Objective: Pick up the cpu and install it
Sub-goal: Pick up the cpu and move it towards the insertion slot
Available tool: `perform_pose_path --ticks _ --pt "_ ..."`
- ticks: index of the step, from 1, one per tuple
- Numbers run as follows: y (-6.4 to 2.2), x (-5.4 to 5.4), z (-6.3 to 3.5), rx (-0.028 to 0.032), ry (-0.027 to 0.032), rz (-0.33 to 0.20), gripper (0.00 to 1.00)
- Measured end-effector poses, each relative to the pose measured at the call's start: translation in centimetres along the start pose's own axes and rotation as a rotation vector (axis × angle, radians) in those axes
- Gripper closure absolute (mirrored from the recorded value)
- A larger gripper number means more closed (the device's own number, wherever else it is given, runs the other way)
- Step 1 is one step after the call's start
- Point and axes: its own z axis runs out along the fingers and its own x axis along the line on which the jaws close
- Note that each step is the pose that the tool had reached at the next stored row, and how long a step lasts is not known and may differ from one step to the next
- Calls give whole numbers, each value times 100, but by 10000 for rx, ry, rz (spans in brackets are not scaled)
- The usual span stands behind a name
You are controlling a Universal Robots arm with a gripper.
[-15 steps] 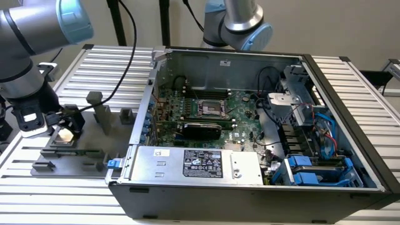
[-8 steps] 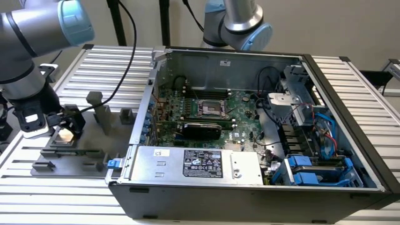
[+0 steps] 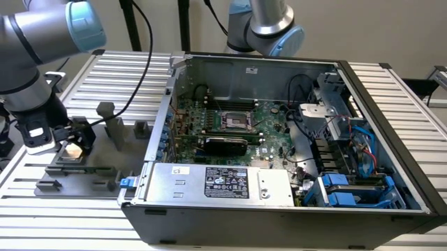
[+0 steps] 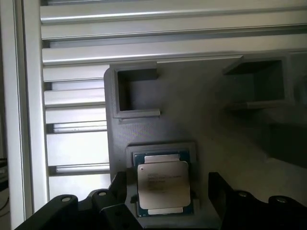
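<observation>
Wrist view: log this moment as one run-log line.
stage: pre-grasp | silver-topped square cpu: seated in grey plastic fixture, not lifted | gripper: open, flanking cpu

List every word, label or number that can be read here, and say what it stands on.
No text can be read.
black label on the power supply: print too small.
white sticker beside it: too small.
small sticker on the case wall: too small.
Print lines on the cpu: blurred.
</observation>
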Motion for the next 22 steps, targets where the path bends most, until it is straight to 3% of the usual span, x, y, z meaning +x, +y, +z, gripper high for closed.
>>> perform_pose_path --ticks 6,11,13,20,21,22 --pt "8 1 10 7 73 5 22" --pt "9 1 15 14 97 7 22" --pt "8 1 16 17 99 7 31" --pt "8 1 16 19 99 7 33" --pt "8 1 16 19 99 7 41" --pt "8 1 16 18 99 7 41"
